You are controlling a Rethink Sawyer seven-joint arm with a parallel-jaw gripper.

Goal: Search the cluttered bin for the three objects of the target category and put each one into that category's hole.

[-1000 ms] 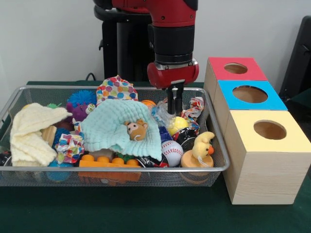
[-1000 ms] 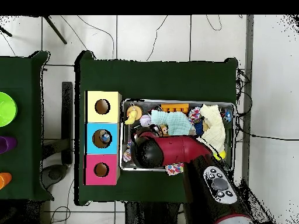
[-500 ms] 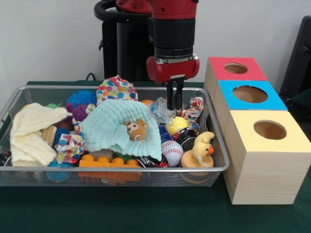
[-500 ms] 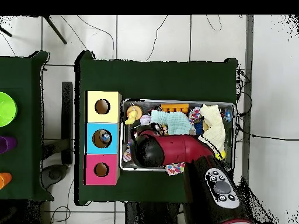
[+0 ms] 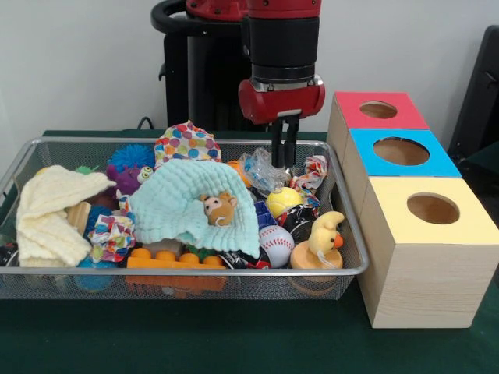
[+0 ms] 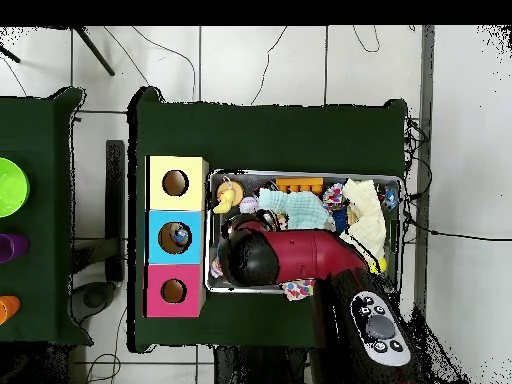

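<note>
**Friend:** Where is your gripper?

**Me:** My gripper (image 5: 284,160) hangs over the right back part of the wire basket (image 5: 187,272). My 2 fingers (image 5: 277,153) point straight down and sit very close together. A crinkly clear wrapper (image 5: 263,171) is right by the tips, on their left. I cannot tell if I am pinching it or just touching it.

**Friend:** What is under you?

**Me:** A yellow ball (image 5: 284,200) lies just below the wrapper. In front of it is a baseball (image 5: 276,245), and beside that a yellow duck (image 5: 325,234) sits on a round wooden base by the front right corner.

**Friend:** What else is in the basket?

**Me:** A big mint cloth (image 5: 189,206) lies in the middle, with a little brown toy animal (image 5: 219,208) on top. A pale yellow cloth (image 5: 54,214) is on the left. I see a purple fuzzy toy (image 5: 129,178) near the back and orange blocks (image 5: 173,259) at the front.

**Friend:** And the holes?

**Me:** 3 boxes stand in a row, right beside the basket. There is a red box (image 5: 376,111), a blue box (image 5: 399,153) and a yellow box (image 5: 431,212). Each has 1 round hole on top. From above, something small shows inside the blue box's hole (image 6: 177,237), and my arm (image 6: 300,258) covers part of the basket.
</note>
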